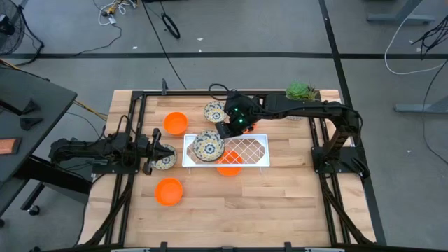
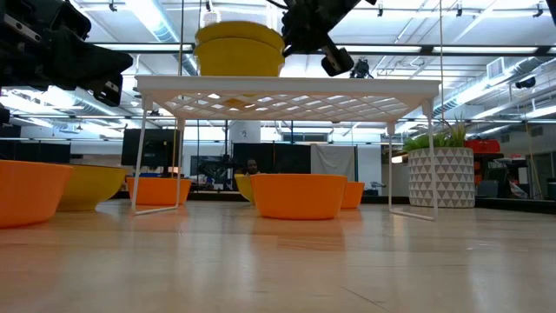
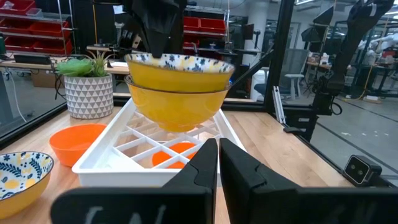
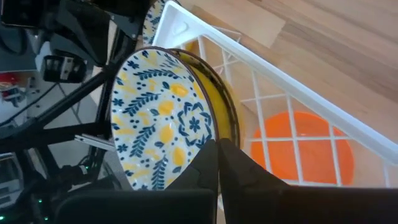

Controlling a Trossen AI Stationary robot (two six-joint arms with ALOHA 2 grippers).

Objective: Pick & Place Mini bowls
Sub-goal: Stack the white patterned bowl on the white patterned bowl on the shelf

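Item: patterned bowl stack, two floral bowls nested, sitting on the left end of the white wire rack at mid-worktop; I judge this the placing step, stack set down but not yet released. The right gripper sits at the stack's far rim, jaws closed; in its wrist view they seem to meet on the top bowl's rim, so I log a grip there. Under the rack: one orange bowl, visible through the mesh. Far of the rack: a loose patterned bowl; left of that, an orange bowl. Near left: another orange bowl. The left gripper waits left of the rack beside a further patterned bowl, jaws closed on nothing I can see. Potted plant at the far right, not part of the job. Wooden worktop otherwise carries the arms' frames. Risks as I judge them: the stack is near the rack's left edge, so a sideways drag on release could tip it off; lifting away without opening would pull the top bowl up with the jaws.
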